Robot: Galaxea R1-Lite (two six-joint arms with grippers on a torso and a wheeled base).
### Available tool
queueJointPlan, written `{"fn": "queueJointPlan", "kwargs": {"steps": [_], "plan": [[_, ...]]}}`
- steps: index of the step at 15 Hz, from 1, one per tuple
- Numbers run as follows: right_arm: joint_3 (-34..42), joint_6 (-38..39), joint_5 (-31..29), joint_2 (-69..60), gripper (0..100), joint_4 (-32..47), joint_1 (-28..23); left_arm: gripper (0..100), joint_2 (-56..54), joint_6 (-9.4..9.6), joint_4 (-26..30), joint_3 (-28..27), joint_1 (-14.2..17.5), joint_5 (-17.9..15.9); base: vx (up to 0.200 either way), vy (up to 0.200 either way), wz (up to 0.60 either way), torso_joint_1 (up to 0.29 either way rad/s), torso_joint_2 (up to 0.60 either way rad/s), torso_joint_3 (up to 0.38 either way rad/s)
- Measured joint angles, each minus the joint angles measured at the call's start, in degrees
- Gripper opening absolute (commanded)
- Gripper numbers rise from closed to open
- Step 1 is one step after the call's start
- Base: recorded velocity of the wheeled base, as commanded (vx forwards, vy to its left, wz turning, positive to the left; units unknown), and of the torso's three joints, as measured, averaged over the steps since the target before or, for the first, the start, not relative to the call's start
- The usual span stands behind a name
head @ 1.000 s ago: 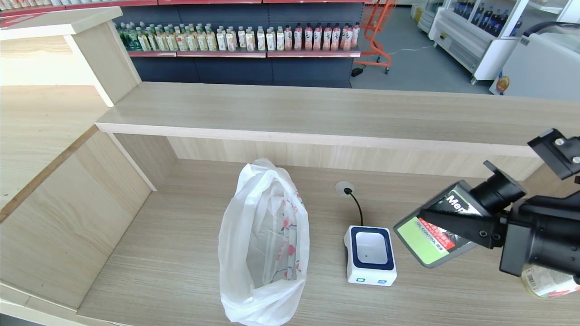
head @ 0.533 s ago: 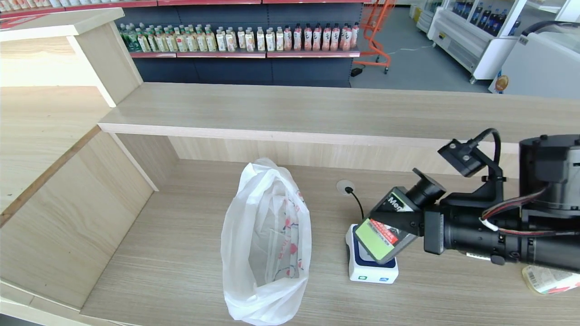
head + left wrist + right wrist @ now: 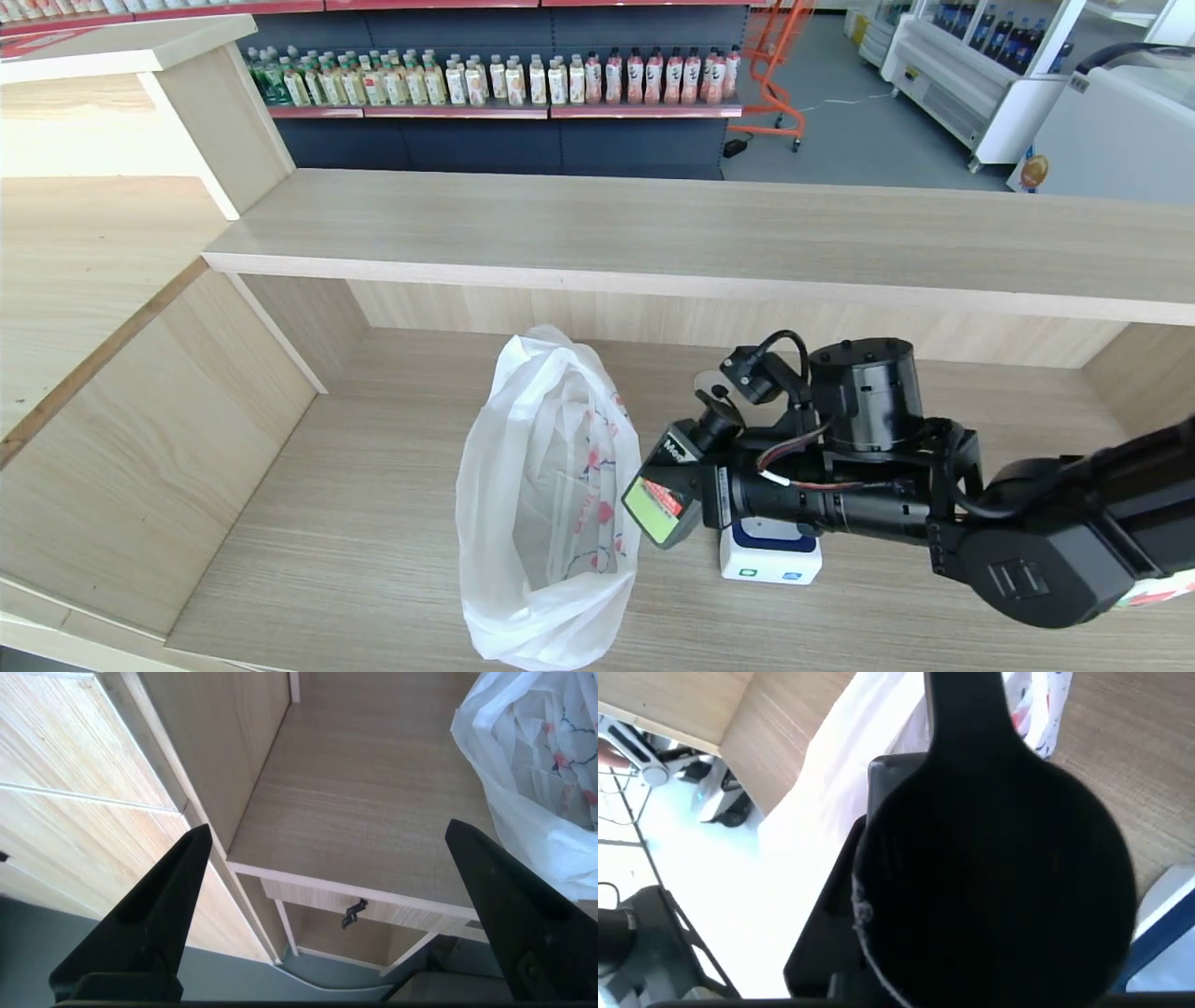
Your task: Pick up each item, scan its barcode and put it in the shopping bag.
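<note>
1. Right pincer is clamping a black packet with a green label, holding it tilted in the air at the right rim of the shopping bag.
2. Scanner is sitting on the bench under the arm, mostly covered, with its front edge showing.
3. The packet's dark bulk is blocking the right wrist view, so the fingers are hard to make out there.
4. A labelled item is peeking out at far right, cut off.
5. Left pincer is hanging spread wide, gripping nothing, by the bench's front edge.
</note>
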Motion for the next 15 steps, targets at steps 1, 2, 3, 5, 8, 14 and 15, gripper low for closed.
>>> {"fn": "queueJointPlan", "kwargs": {"steps": [1, 2, 3, 5, 8, 14, 15], "plan": [[-0.8, -3.4, 0.0, 3.0, 0, -2.7, 0.4, 100, 0.0, 0.00, 0.0, 0.0, 0.0, 0.0, 0.000, 0.000, 0.00, 0.000, 0.00, 0.000], [-2.0, -5.9, 0.0, 5.7, 0, -5.0, 0.8, 100, 0.0, 0.00, 0.0, 0.0, 0.0, 0.0, 0.000, 0.000, 0.00, 0.000, 0.00, 0.000], [-3.2, -8.3, 0.0, 8.3, 0, -7.1, 1.4, 100, 0.0, 0.01, 0.0, 0.0, 0.0, 0.0, 0.000, 0.000, 0.00, 0.000, 0.00, 0.000], [-6.0, -14.9, 0.2, 13.5, 0, -10.5, 2.5, 100, 0.0, 0.01, 0.0, 0.0, 0.0, 0.0, 0.000, 0.000, 0.00, 0.000, 0.00, 0.000], [-10.2, -19.5, 0.1, 18.9, 0, -14.0, 3.4, 100, 0.0, 0.00, 0.0, 0.0, 0.0, 0.0, 0.000, 0.000, 0.00, 0.000, 0.00, 0.000], [-13.7, -30.0, 0.0, 24.8, 0, -17.3, 3.1, 100, 0.0, 0.00, 0.0, 0.0, 0.0, 0.0, 0.000, 0.000, 0.00, 0.000, 0.00, 0.000], [-13.7, -30.5, 0.0, 25.2, 0, -17.6, 2.8, 100, 0.0, 0.01, 0.0, 0.0, 0.0, 0.0, 0.000, 0.000, 0.00, 0.000, 0.00, 0.000]]}}
